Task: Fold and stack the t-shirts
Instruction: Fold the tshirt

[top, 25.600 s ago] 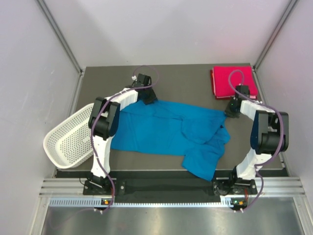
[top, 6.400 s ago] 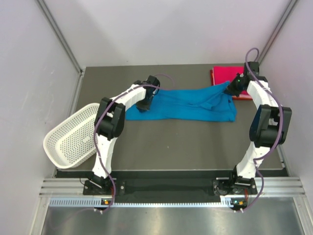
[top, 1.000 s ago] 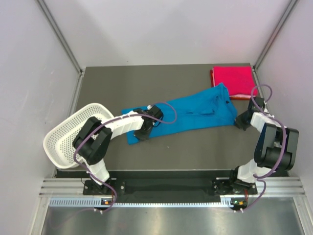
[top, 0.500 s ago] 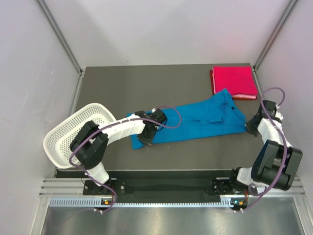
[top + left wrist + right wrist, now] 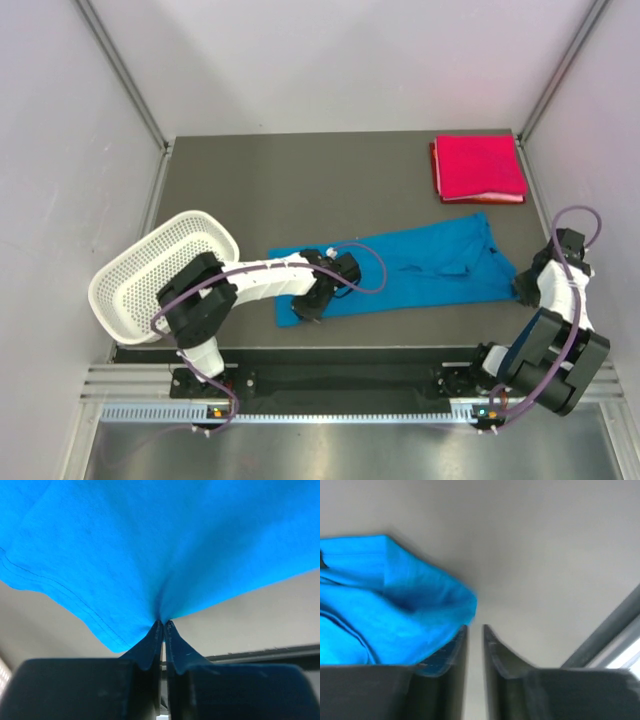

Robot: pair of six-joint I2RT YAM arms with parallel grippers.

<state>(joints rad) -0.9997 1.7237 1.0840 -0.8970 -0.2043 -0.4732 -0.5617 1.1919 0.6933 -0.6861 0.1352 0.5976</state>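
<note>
The blue t-shirt (image 5: 415,270) lies as a long folded strip across the near half of the table. My left gripper (image 5: 310,303) is shut on its near-left edge; in the left wrist view the tips (image 5: 163,622) pinch a pucker of the blue cloth (image 5: 150,545). My right gripper (image 5: 523,288) is at the strip's right end. In the right wrist view its jaws (image 5: 474,626) stand slightly apart with nothing between them, and the blue cloth (image 5: 395,610) rests against the left finger (image 5: 452,645). The pink-red t-shirt (image 5: 480,168) lies folded at the far right corner.
A white mesh basket (image 5: 150,280) is tilted over the table's left edge, close to the left arm. The table's near edge and metal rail (image 5: 350,350) run just below the blue shirt. Grey walls close in on both sides.
Both arms dragged the blue shirt toward the near edge and slightly right. The right gripper swung out to the table's right-front edge, and its jaws now hold no cloth.
</note>
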